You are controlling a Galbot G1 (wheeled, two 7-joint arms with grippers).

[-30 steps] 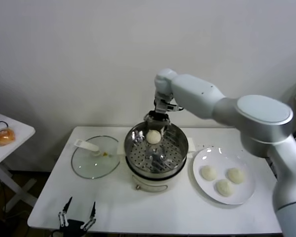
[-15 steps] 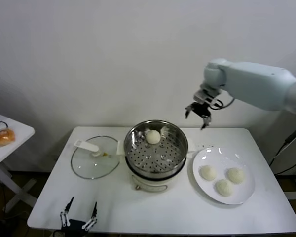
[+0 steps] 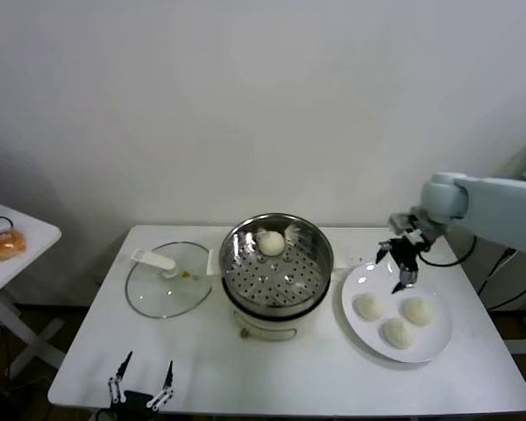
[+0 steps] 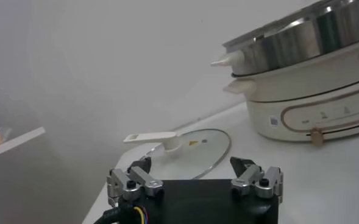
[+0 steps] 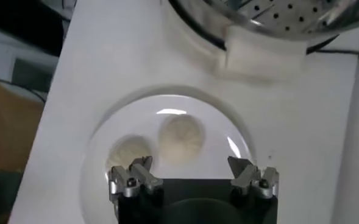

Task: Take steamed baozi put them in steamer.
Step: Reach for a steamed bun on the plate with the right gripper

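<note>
Above the plate (image 3: 359, 330), the right gripper's (image 3: 400, 266) fingers spread apart over three baozi (image 3: 369, 306).

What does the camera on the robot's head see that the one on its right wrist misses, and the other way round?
Of the two, only the head view shows the bun in the steamer, the glass lid, all three buns on the plate, the side table with an orange item, and the idle left gripper at the table's front edge. Of the two, only the right wrist view shows the steamer's side handle close up. Both show the white plate, the steamer and the open right gripper above the plate.
</note>
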